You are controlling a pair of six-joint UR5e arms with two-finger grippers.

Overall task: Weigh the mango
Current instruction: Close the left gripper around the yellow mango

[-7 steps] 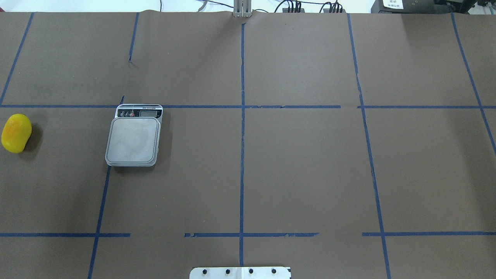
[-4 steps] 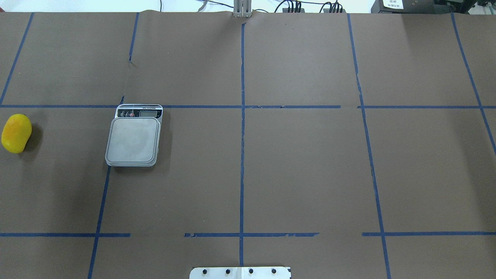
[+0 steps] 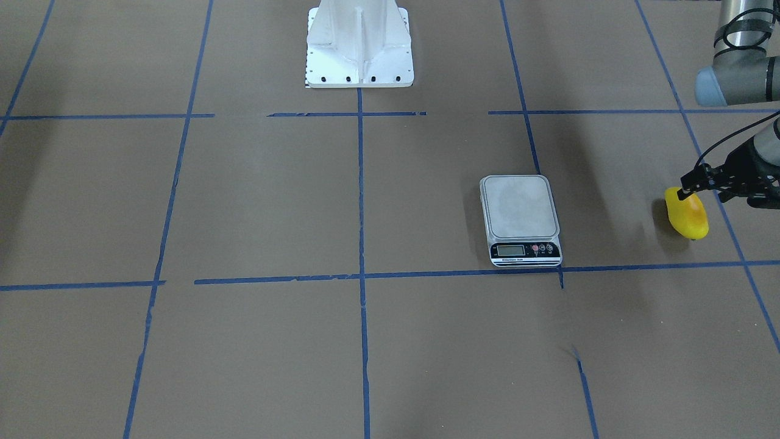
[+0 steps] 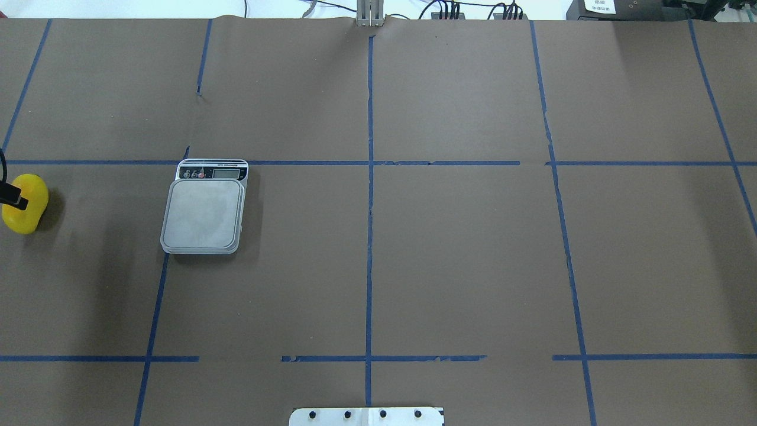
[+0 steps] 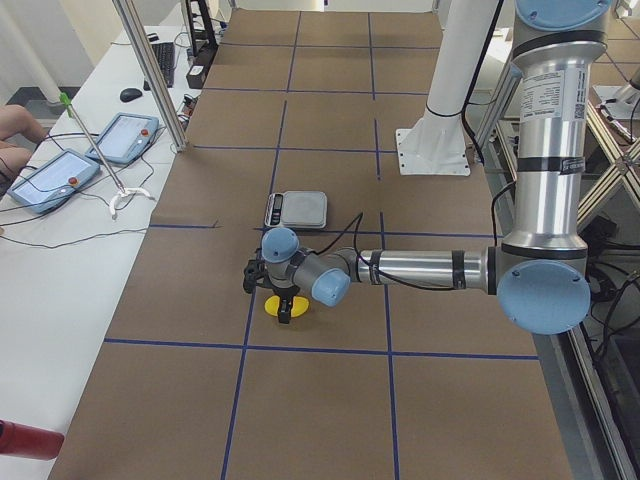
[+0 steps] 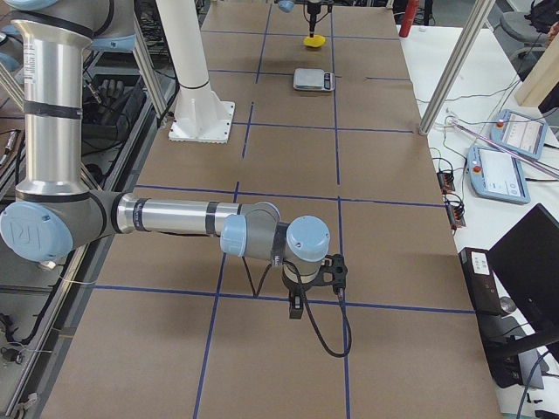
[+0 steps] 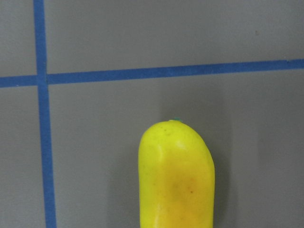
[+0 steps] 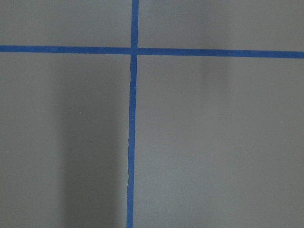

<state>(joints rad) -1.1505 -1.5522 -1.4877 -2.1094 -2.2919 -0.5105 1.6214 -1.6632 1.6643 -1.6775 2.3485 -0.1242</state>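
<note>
The left end effector (image 3: pixel 707 183) is cut off by the right edge of the front-facing view. Overhead it shows only as a dark sliver at the left edge, covering part of the mango (image 4: pixel 29 214); in the left side view a finger hides a small part of the fruit, and the left wrist camera cuts off its lower part at the bottom edge. The right end effector (image 6: pixel 301 301) shows only in the right side view, where it is spread, and the digits on the digital scale's (image 3: pixel 520 210) display (image 3: pixel 510 249) are too small to read.
</note>
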